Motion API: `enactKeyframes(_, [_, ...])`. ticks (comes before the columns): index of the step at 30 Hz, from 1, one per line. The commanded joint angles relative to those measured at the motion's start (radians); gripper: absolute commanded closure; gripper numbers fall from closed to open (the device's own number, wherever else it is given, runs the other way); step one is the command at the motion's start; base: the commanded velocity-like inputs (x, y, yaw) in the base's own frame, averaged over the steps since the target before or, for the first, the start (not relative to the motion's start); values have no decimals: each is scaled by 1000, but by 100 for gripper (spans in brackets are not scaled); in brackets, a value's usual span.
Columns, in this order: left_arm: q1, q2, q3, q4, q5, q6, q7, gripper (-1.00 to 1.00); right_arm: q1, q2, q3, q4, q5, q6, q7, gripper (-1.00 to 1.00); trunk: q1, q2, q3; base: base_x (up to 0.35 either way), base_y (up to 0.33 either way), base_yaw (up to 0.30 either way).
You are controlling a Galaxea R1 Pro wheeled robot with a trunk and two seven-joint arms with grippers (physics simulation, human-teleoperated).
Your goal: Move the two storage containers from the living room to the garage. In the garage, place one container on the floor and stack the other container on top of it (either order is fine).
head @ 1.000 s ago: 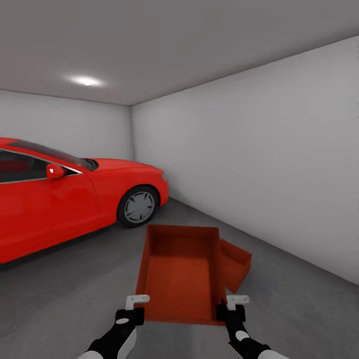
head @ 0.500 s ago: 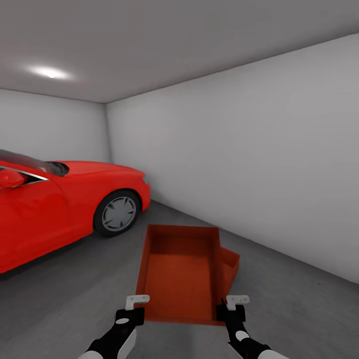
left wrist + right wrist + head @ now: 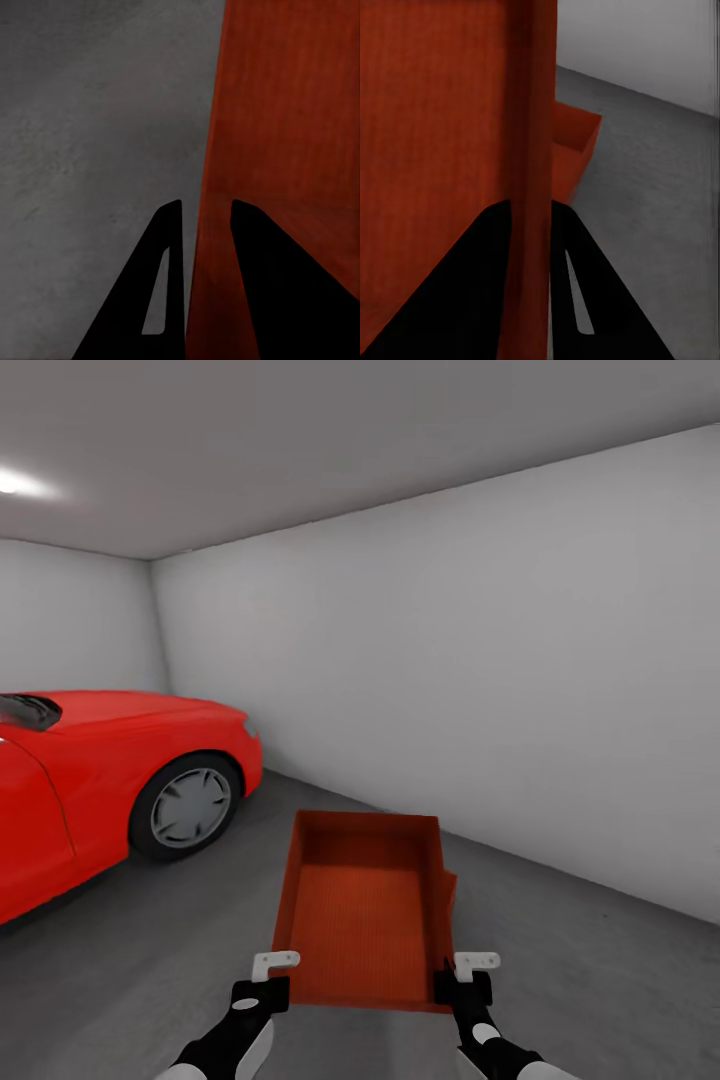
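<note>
A robot carries an orange-red rectangular open-top plastic bin point(image 3: 362, 920) in front of itself inside a bare garage with plain white walls point(image 3: 470, 670) and a grey ceiling point(image 3: 300, 430). The bin is held level above the dark grey, rough concrete floor point(image 3: 140, 950), its ribbed inner bottom facing up and its long sides running away from the robot. The left pincer point(image 3: 272, 972), black with white finger pieces, is clenched on the bin's near left corner; in the left wrist view its two dark fingers point(image 3: 161, 292) stand on either side of the bin's side wall, one outside over the floor and one inside the bin. The right pincer point(image 3: 470, 974) is likewise clenched on the near right corner, and the right wrist view shows its fingers point(image 3: 577, 300) straddling the right wall of the bin. Just beyond the right pincer, past the carried bin's right wall, a second identical orange-red bin point(image 3: 449, 895) sits lower down on the floor, mostly hidden behind the carried one; the right wrist view shows one open corner point(image 3: 574, 146) of it resting on the concrete. Well ahead of the left pincer and off to its outer side stands a glossy red car point(image 3: 100, 780), its front wheel point(image 3: 187, 807) and bonnet in view.
</note>
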Motion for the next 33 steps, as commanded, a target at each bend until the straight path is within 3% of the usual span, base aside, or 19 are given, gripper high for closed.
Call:
enactKeyframes(1, [0, 1, -14, 3, 16, 3, 8, 100, -2, 0, 9, -1, 4, -43, -7, 100, 1, -1, -1, 312, 190, -278])
enactKeyframes(33, [1, 1, -15, 3, 16, 3, 8, 100, -2, 0, 9, -1, 5, -43, -7, 100, 1, -1, -1, 307, 204, -278])
